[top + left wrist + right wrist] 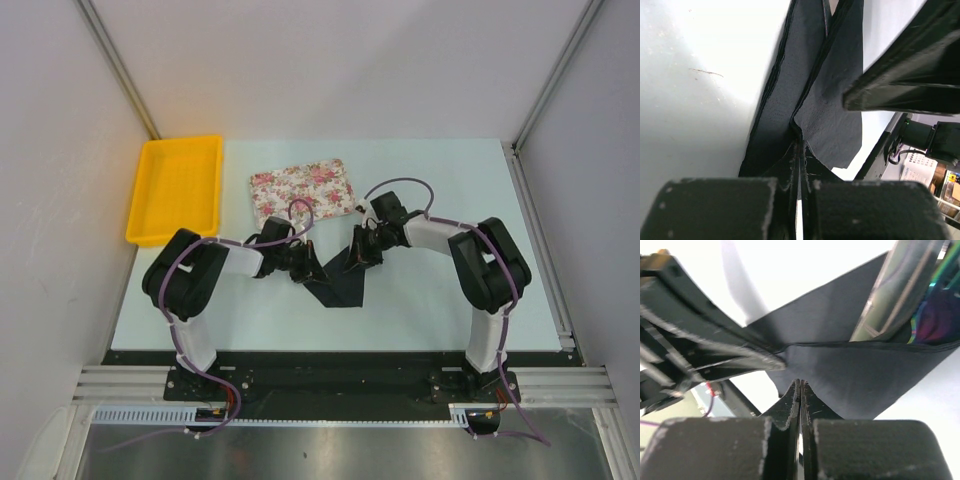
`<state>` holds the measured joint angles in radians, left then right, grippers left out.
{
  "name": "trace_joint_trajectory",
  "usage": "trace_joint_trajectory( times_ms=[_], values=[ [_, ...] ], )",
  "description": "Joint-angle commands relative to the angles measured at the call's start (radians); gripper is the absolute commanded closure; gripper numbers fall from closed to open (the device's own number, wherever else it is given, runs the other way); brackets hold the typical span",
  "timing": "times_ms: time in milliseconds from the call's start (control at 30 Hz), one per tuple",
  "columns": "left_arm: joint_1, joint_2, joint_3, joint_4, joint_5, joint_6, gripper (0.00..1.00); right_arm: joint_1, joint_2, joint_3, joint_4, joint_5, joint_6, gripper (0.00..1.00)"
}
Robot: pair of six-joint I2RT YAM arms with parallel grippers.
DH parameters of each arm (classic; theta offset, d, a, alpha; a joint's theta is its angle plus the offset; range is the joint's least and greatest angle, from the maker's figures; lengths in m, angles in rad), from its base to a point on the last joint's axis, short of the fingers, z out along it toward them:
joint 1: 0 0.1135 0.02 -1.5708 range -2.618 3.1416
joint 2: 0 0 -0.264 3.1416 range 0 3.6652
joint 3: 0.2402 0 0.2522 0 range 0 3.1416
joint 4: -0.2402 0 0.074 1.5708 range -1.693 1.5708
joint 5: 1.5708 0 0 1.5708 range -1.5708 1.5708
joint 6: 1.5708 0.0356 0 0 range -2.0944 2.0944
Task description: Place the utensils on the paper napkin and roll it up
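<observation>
Your R end effector is shut but empty, and your L end effector (300, 270) is pinched shut on the paper napkin (342, 288). Floral tray (300, 188) is at its 11 o'clock.

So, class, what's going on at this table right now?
Both arms are working the black paper napkin mid-table. The left gripper is pinched shut on it, the right gripper is shut but empty, and the napkin is creased into folds. I cannot make out the utensils. A floral tray lies just behind.
</observation>
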<state>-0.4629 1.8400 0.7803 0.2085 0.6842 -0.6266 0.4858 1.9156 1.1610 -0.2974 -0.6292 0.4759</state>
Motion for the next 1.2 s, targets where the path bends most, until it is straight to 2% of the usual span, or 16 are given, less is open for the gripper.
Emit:
trace_joint_trajectory(
  times_ms=[0, 300, 400, 433, 533, 633, 833, 1167],
  values=[
    [-0.002, -0.016, 0.008, -0.029, -0.041, 0.038, 1.00, 0.017, 0.033, 0.048, -0.026, 0.095, -0.040, 1.00],
    [0.001, -0.031, 0.002, -0.018, -0.037, 0.036, 1.00, 0.046, 0.091, 0.052, -0.045, 0.195, -0.083, 1.00],
    [0.015, -0.070, -0.021, 0.046, 0.012, 0.019, 0.86, 0.051, 0.106, 0.043, -0.051, 0.195, -0.095, 1.00],
    [0.020, -0.084, -0.032, 0.064, 0.027, 0.008, 0.76, 0.051, 0.109, 0.034, -0.051, 0.191, -0.099, 1.00],
    [0.029, -0.134, -0.035, 0.110, 0.087, 0.005, 0.66, 0.050, 0.111, 0.019, -0.040, 0.166, -0.100, 1.00],
    [0.020, -0.171, -0.039, 0.160, 0.129, -0.016, 0.63, 0.045, 0.111, 0.005, -0.022, 0.140, -0.100, 1.00],
    [-0.031, -0.144, -0.035, 0.201, 0.126, -0.033, 0.66, 0.040, 0.117, 0.006, -0.005, 0.114, -0.095, 1.00],
    [-0.094, 0.005, -0.013, 0.247, 0.075, -0.088, 0.82, 0.028, 0.114, 0.016, -0.006, 0.094, -0.095, 1.00]
  ],
)
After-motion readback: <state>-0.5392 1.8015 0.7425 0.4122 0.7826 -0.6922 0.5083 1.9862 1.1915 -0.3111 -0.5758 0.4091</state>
